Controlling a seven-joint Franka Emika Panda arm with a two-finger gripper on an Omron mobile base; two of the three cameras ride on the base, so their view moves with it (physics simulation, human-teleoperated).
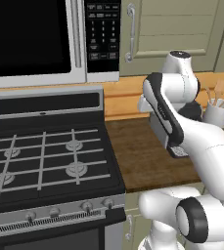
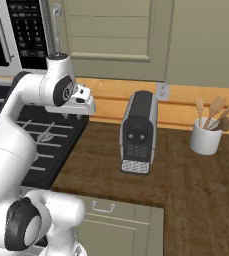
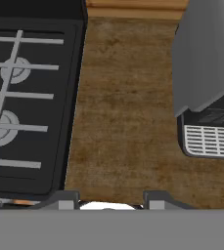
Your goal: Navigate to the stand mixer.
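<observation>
The robot faces a wooden countertop point(image 2: 196, 185) with a black gas stove point(image 1: 45, 156) at its left end. A microwave point(image 1: 50, 39) hangs above the stove, and pale green wall cabinets point(image 2: 136, 35) run along the far wall over a light wood backsplash point(image 2: 111, 102).

The arm is folded up in front of the base, with the hand over the near part of the countertop, just right of the stove's edge. The gripper point(image 3: 111, 197) looks down on bare wood; its two dark fingertips point(image 3: 64, 197) stand apart with an empty gap between them, nothing pinched.

Right of the gripper, on the countertop, stands a boxy grey-and-black coffee machine point(image 2: 138, 132) with a white drip grille point(image 3: 210, 140) at its front. Further right, near the backsplash, a white utensil holder point(image 2: 205, 136) carries wooden spoons point(image 2: 213, 109). A wall socket point(image 2: 162, 91) sits on the backsplash behind the coffee machine.

The stand mixer cannot be located in any of the three views, so its position relative to the gripper cannot be told.
</observation>
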